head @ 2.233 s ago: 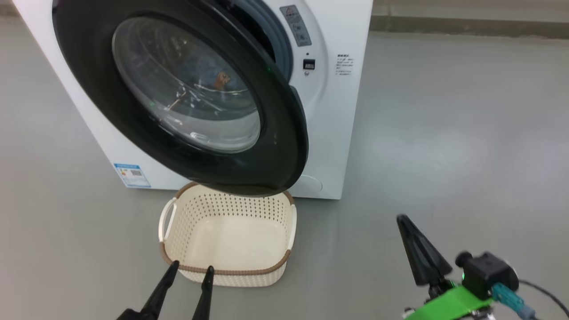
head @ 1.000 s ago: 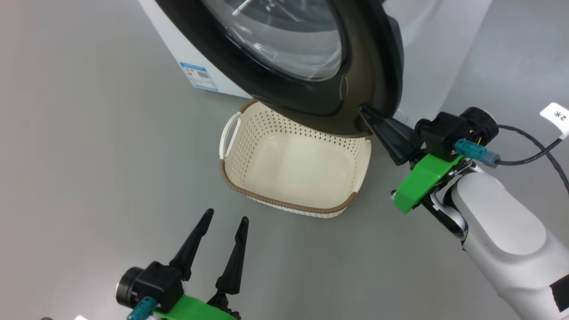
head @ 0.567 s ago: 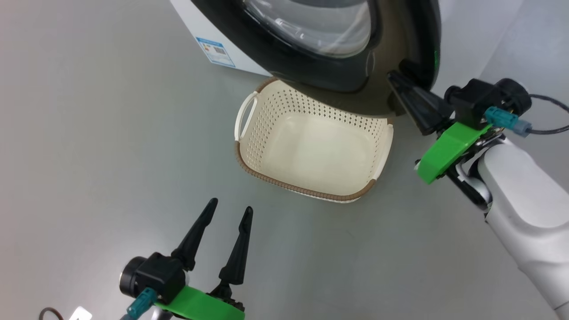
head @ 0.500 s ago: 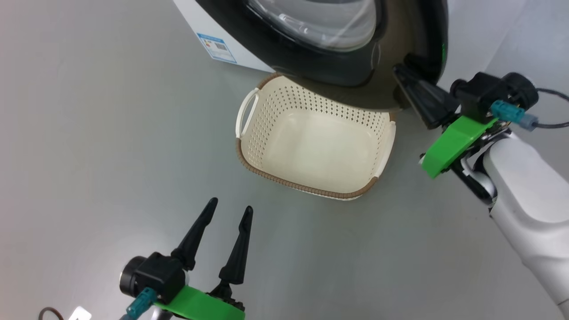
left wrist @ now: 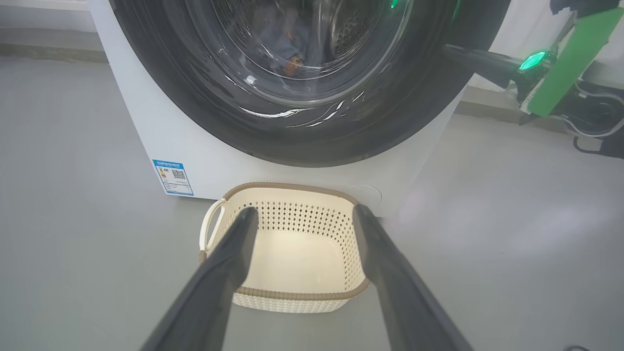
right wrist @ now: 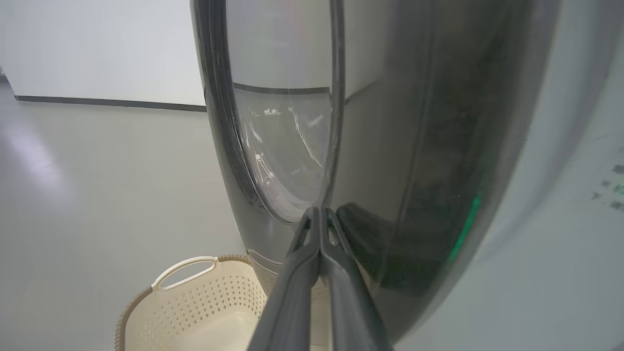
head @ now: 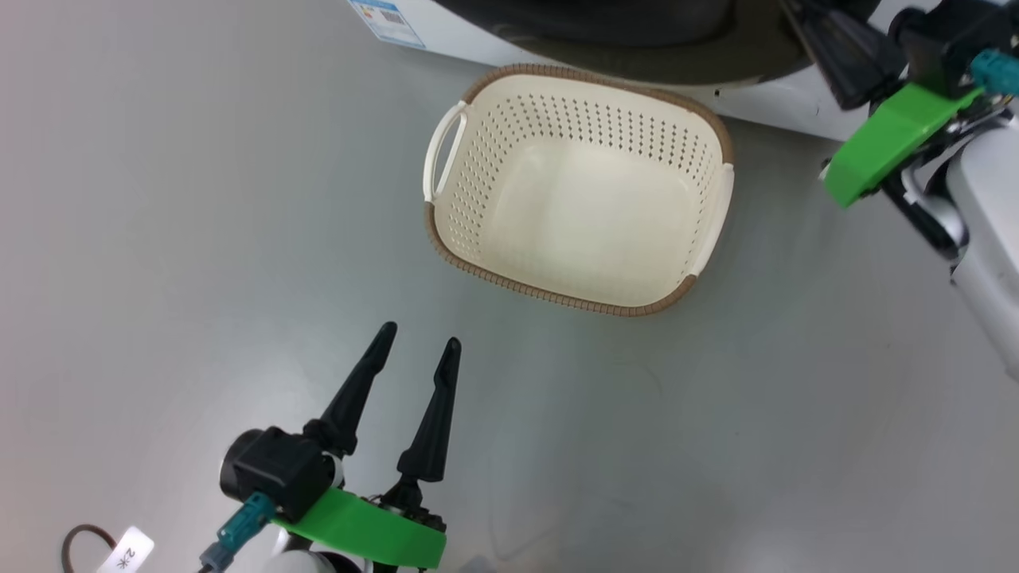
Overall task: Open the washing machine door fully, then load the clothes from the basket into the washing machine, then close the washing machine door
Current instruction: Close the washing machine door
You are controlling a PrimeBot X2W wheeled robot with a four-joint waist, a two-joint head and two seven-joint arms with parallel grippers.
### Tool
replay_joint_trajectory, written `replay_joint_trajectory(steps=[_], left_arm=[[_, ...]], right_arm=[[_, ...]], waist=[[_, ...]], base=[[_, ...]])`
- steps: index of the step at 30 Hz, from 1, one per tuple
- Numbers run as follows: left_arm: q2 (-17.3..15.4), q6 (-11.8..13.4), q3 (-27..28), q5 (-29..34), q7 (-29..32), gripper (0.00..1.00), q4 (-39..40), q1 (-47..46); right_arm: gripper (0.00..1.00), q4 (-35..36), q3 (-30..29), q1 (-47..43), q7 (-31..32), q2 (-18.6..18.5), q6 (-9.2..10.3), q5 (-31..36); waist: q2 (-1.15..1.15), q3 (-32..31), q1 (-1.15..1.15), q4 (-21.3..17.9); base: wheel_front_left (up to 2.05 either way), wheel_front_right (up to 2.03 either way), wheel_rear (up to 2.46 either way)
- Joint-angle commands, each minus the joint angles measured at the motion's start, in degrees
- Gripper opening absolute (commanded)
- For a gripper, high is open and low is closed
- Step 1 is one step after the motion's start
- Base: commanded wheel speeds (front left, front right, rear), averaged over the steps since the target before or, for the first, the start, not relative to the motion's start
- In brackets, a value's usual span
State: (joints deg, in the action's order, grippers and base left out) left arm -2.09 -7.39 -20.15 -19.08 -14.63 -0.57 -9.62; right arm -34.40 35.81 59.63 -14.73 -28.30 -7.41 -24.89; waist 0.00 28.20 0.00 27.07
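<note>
The empty cream basket [head: 581, 191] sits on the floor in front of the white washing machine [left wrist: 156, 131]. The glossy black washing machine door [left wrist: 419, 107] stands close against the machine's front; I cannot tell whether it is latched. Through its glass, light-blue clothes [left wrist: 285, 41] lie inside the drum. My right gripper [right wrist: 319, 212] is shut, its tips touching the door's face near the door's right edge [left wrist: 468, 53]. High above the floor and well in front of the basket [left wrist: 287, 248], my left gripper [head: 420, 338] is open and holds nothing.
Bare grey floor [head: 199, 199] surrounds the basket on the left, front and right. A small blue label [left wrist: 173, 176] is on the machine's lower left corner. My right forearm [head: 987, 239] hangs over the floor to the basket's right.
The head view has tilted down towards the floor. The shut right gripper has moved to the door's right edge and pushed the door closer to the machine. The left gripper has stayed open.
</note>
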Motion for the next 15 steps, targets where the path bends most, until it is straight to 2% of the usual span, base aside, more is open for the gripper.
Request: replay_joint_trajectory(steps=[1,15], left_arm=[[-0.79,-0.10,1.48,-0.58,-0.37,1.00,1.59,-1.04],[-0.79,-0.10,0.01,-2.80,-0.37,1.00,1.95,-2.99]], right_arm=[[0.00,0.43,0.63,1.27,-0.27,-0.40,-0.08,-0.72],[0.00,-4.59,4.21,14.87,-0.27,-3.39,-0.08,-1.51]], waist=[[0.00,1.88,0.00,0.27],[0.00,6.86,0.00,2.07]], base=[[0.00,0.00,0.00],[0.00,0.00,0.00]])
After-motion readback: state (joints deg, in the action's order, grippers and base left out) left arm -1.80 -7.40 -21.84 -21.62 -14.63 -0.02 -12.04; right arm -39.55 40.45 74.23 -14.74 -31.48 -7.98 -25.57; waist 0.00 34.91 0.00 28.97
